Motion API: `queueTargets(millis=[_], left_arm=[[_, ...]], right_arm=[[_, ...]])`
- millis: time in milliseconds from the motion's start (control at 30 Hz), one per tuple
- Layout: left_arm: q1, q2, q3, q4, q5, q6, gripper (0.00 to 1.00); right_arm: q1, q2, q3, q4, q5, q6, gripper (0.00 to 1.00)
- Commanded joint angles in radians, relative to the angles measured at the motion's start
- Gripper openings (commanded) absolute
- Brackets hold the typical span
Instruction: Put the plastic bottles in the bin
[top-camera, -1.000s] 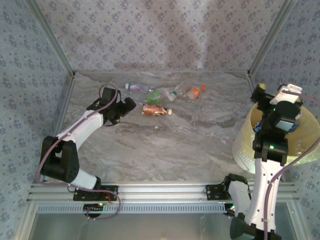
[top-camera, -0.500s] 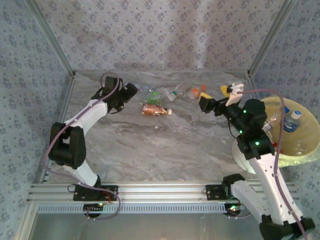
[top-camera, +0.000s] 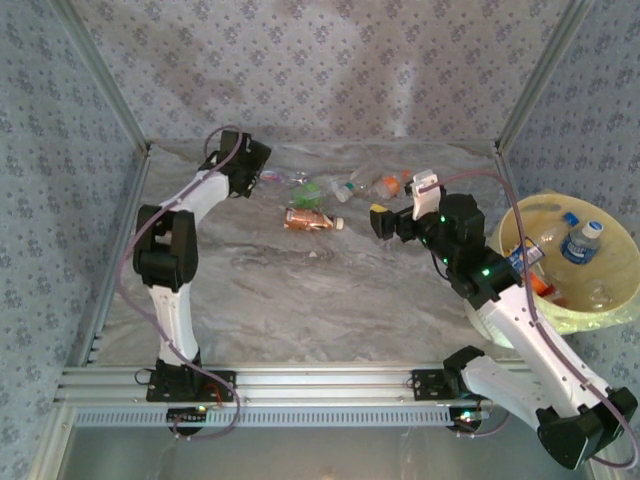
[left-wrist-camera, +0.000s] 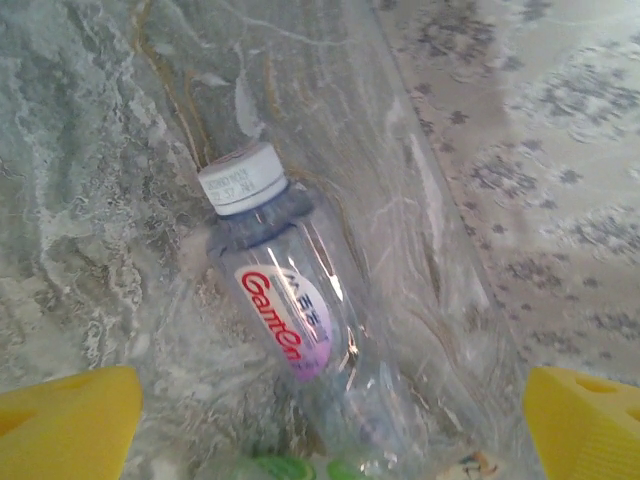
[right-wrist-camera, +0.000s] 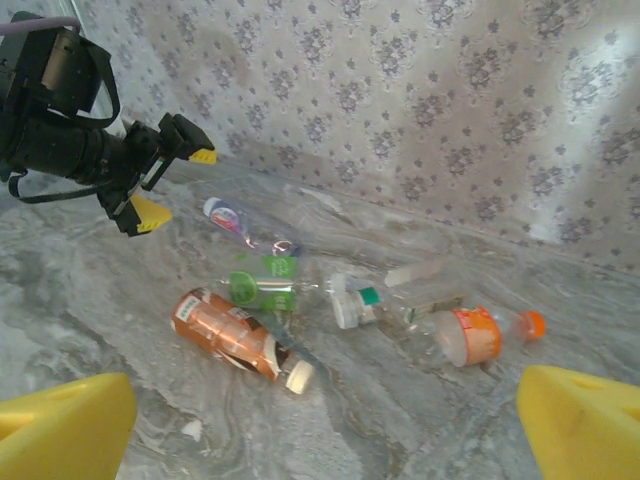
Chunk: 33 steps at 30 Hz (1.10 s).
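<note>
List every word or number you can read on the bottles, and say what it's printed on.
"Gam…" in red script, later letters unclear: on the white label of the clear bottle.
Small dark print on its white cap: too blurred to read.
Labels of the brown bottle, green-label bottle and orange-label bottle: too small to read.

left gripper, right gripper spread wide

Five plastic bottles lying on their sides near the back wall, and a few more already sit in the pale-yellow bin.
</note>
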Motion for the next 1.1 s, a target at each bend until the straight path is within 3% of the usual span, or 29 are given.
queueTargets(millis=[0,167,467,800,1067], left_arm=[[0.005,0.071,0.097,-0.092,-0.023,-0.135,0.98],[0.007,0.164,0.230,-0.231,-0.083,-0.191,0.98],[-0.014,0.321,0.456,-0.364,-0.052,-0.215,0.97],[-0.045,0.360,0.432,-0.320,-0.021,-0.288,0.95],[-0.047,0.410,0.447,-0.293,0.005,-0.281,0.79]], right_arm=[[0.010,-0.027,0.052,-0.065,0.093,-0.055,1.00],[0.011,-0.065,0.046,-0.092,0.135,-0.076,1.00],[0.011,-0.052,0.057,-0.120,0.161,-0.101,1.00],[0.020,-0.003,0.067,-0.150,0.177,-0.124,1.00],[0.041,0.012,0.069,-0.154,0.200,-0.147,1.00]])
